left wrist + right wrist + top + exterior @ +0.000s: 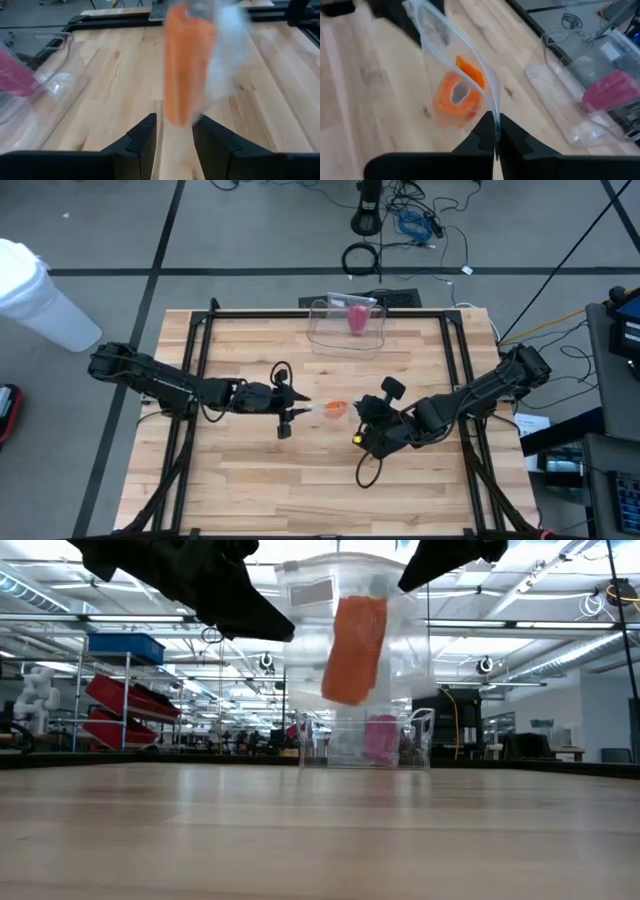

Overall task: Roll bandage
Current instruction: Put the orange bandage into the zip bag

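- Nearest the overhead camera, both arms reached in over the wooden table [250, 480] and met near its centre, the right one holding a clear plastic bag [451, 60] up between them, off the boards.
- At about 9 o'clock from the table's centre, the left gripper [300, 409] pointed toward 3 o'clock; in its wrist view its two dark fingers [142, 140] stood partly apart on either side of the bag's pale lower edge, not yet pinching it.
- Inside the bag sat the orange bandage roll [336, 410], at the middle of the table in the high view; the right wrist view showed it as a wound ring with a hollow core and a loose orange tail sticking up from it [457, 97].
- In the low view the bag with the orange bandage [355, 648] hung clear above the tabletop, with dark arm parts at 10 and 2 o'clock of it.
- At about 3 o'clock from the centre, the right gripper [358, 412] pointed toward 9 o'clock, its fingers [485, 134] closed tight on the bag's thin edge.
- At 12 o'clock, near the far edge of the table, a clear plastic container [325, 330] stood well apart from both grippers, with a pink roll [357, 318] inside it.
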Available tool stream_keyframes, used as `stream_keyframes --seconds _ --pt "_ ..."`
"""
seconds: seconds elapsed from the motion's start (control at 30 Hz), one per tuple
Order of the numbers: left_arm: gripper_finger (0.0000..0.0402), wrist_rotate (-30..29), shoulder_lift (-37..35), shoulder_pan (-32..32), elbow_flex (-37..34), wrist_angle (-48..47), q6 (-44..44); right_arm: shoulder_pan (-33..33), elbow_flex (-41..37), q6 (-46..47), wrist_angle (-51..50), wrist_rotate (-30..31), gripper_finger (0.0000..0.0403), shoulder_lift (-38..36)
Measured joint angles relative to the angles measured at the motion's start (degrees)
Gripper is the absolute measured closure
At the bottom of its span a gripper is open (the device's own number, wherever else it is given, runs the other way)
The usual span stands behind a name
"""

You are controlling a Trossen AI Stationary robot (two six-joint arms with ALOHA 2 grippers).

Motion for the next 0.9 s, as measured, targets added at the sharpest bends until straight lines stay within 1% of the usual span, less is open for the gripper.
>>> stream_keyframes --seconds 0.13,0.27,0.4,0.57,0.67,0.77,0.9 --pt "0.0271 -0.2 0.0 -0.4 0.0 0.2 0.5 -0.4 0.0 -1.6 0.7 0.0 0.0403 0.0" --pt "0.0271 -0.3 0.0 -0.4 0.0 2.4 3.1 -1.4 0.0 -1.7 1.0 -0.4 0.0403 0.1" --pt "0.0271 -0.3 0.0 -0.4 0.0 3.2 3.4 -2.7 0.0 -2.5 2.1 -3.3 0.0403 1.4" --pt "0.0272 -0.3 0.0 -0.8 0.0 4.1 3.6 -3.1 0.0 -3.3 1.5 -4.5 0.0403 2.8" --pt "0.0274 -0.3 0.0 -1.0 0.0 4.0 4.8 -3.1 0.0 -3.2 1.1 -4.2 0.0403 3.1" --pt "0.0294 -0.3 0.0 -1.0 0.0 3.1 5.0 -2.9 0.0 -3.1 1.1 -2.4 0.0403 3.1" --pt "0.0341 -0.4 0.0 -1.0 0.0 1.0 4.9 -2.8 0.0 -3.1 1.1 -1.4 0.0403 3.1"
